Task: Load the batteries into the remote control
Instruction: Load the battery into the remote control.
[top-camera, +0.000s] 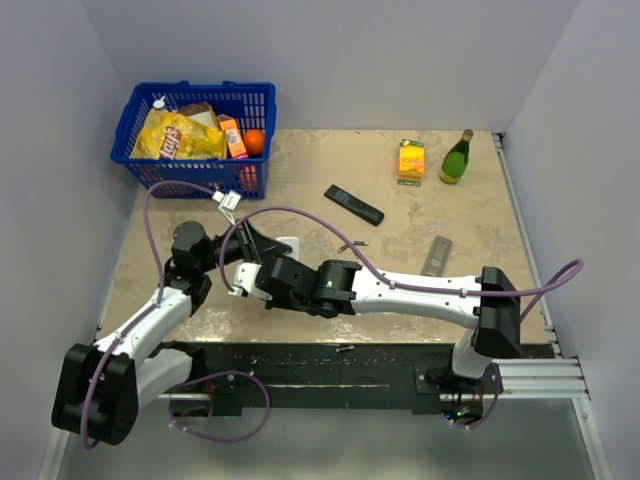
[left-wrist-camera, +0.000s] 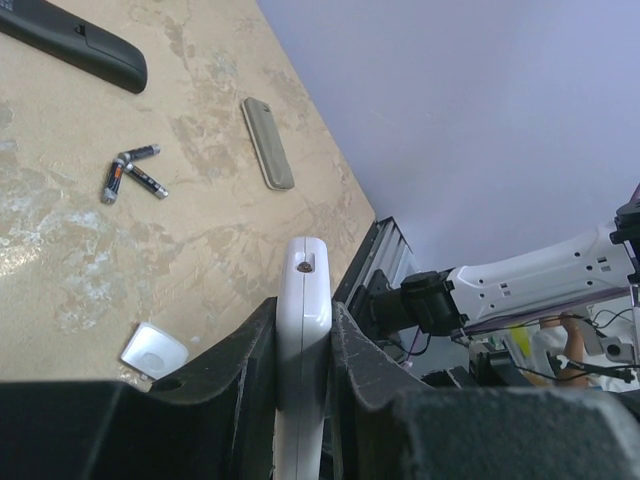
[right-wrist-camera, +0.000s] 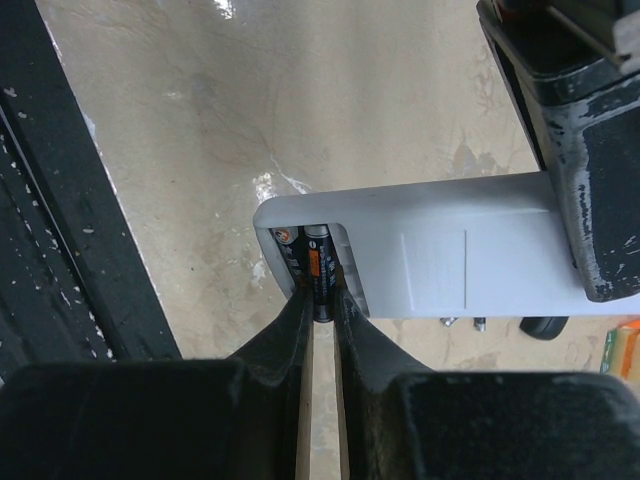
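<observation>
My left gripper (left-wrist-camera: 303, 312) is shut on a white remote control (left-wrist-camera: 304, 300), which it holds off the table, seen edge-on in the left wrist view. In the right wrist view the remote control (right-wrist-camera: 450, 245) shows its open battery bay. One battery (right-wrist-camera: 283, 245) lies inside the bay. A second battery (right-wrist-camera: 320, 270) sits partly in the bay, and my right gripper (right-wrist-camera: 321, 298) is shut on it. Three more batteries (left-wrist-camera: 130, 172) lie loose on the table (top-camera: 352, 244). From above, both grippers meet at the table's left front (top-camera: 255, 265).
On the table lie a black remote (top-camera: 353, 204), a grey cover strip (top-camera: 436, 255) and a small white cover (left-wrist-camera: 153, 350). A blue basket (top-camera: 130, 120) of groceries stands at the back left. An orange box (top-camera: 411, 160) and a green bottle (top-camera: 457, 157) stand at the back right.
</observation>
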